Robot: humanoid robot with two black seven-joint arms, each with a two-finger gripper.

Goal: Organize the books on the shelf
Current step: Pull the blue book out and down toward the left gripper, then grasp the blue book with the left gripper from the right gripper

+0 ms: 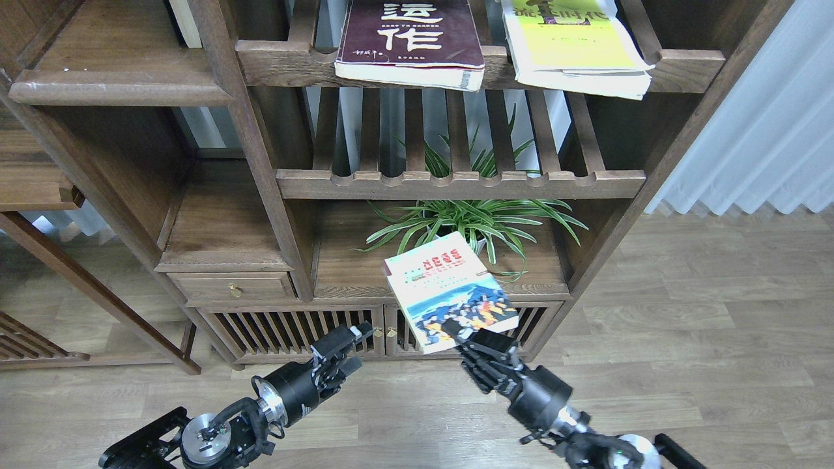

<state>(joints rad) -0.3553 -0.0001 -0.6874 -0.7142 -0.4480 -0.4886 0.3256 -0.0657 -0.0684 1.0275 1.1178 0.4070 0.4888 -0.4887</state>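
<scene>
Big dark-brown wooden bookcase (260,163) fills the upper frame, standing on pale wood-plank floor (717,326); white curtain (769,117) at right. Top slatted shelf (293,62) carries two books lying flat, both overhanging the front rail: maroon book (410,39) with large white Chinese characters at centre, yellow-green book (576,45) just to its right, corner poking out past the rail, the two close but a gap shows between them. Second slatted shelf (456,184) below has scalloped front rail. Under that, a solid flat board shelf (345,267) with spider plant (475,221) in a pot sitting toward the back. Cabinet doors (293,332) with vertical slats at the bottom, small drawer (231,286) to the left. Right arm comes up from the lower right edge, forearm angled up and to the left, right gripper (472,342) clamped on the near bottom edge of the cream book (449,293). That book has red title text and a colourful landscape picture, cover facing up, held tilted in the air in front of the board shelf's front edge, its far corner overlapping the plant leaves in view; contact with the shelf cannot be told. Left arm comes in from lower left, angled up and right, left gripper (348,345) with fingers wide apart, holding nothing, in front of the cabinet doors, beside and lower-left of the cream book.
</scene>
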